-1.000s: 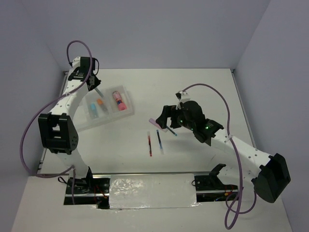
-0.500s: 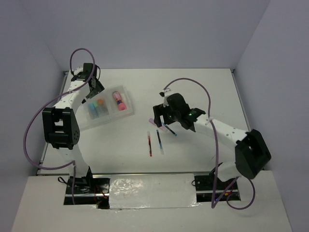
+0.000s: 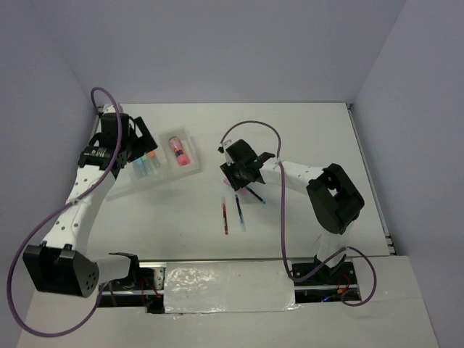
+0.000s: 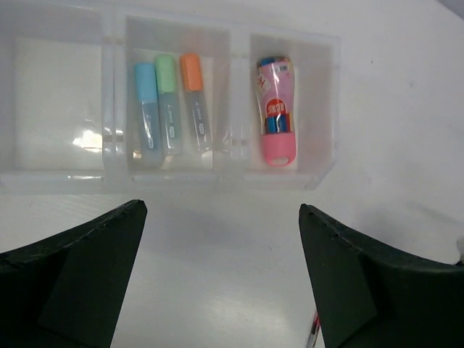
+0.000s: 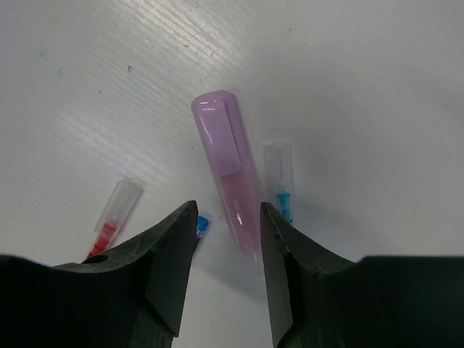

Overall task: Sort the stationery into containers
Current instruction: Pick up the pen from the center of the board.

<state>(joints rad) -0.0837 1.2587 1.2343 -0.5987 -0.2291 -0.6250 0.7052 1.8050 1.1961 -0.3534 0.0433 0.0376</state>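
Lilac highlighter between tips of narrowly spread right pincer; left pincer spread wide near tray

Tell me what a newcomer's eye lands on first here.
First, the right hand mid-table, straddling a lilac highlighter with thin pens beside it; whether it grips is unclear. Then the translucent tray at left: three short highlighters, blue, green and orange, side by side in its middle compartment and a pink marker in an end one, with the left hand open in front.
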